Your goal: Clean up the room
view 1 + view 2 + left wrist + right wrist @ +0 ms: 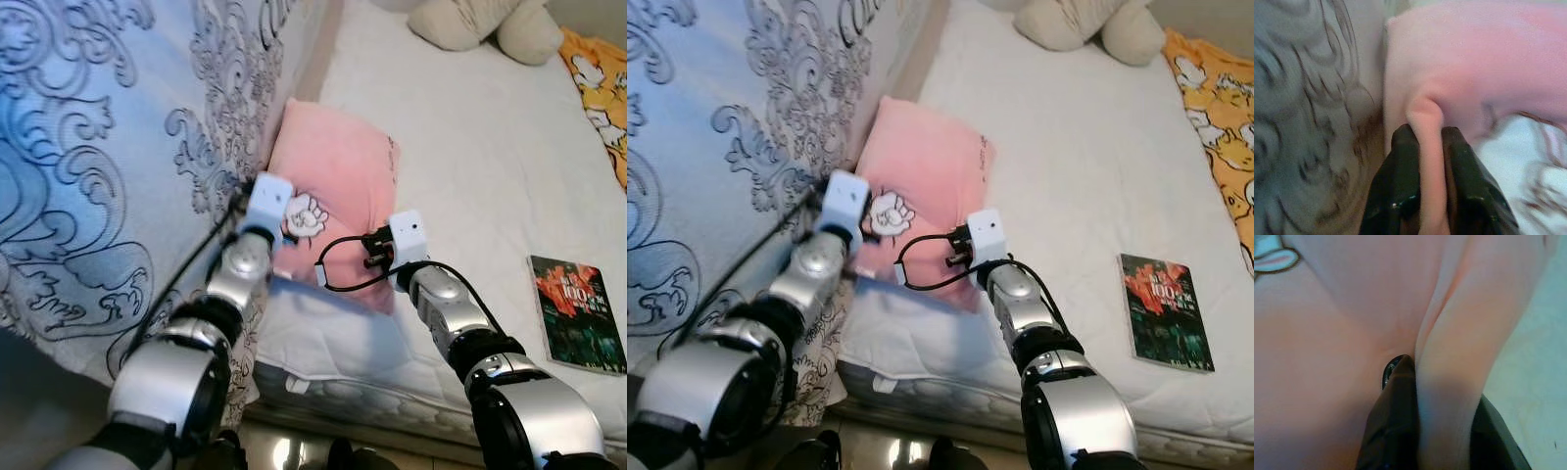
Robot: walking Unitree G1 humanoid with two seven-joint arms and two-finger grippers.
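A pink pillow (338,176) with a small cartoon print lies on the white bed sheet (490,166), beside the blue patterned quilt (108,147). My left gripper (1430,142) is shut on a fold at the pillow's near left edge, pink fabric pinched between its black fingers (1400,176). At the pillow's near right edge my right gripper (1442,377) is shut on another pink fold. Both wrists (269,201) reach the pillow from the bed's front edge.
A book (576,313) with a dark red and green cover lies on the sheet at the right. A cream plush toy (485,24) sits at the head of the bed, an orange cartoon cloth (602,88) at the far right.
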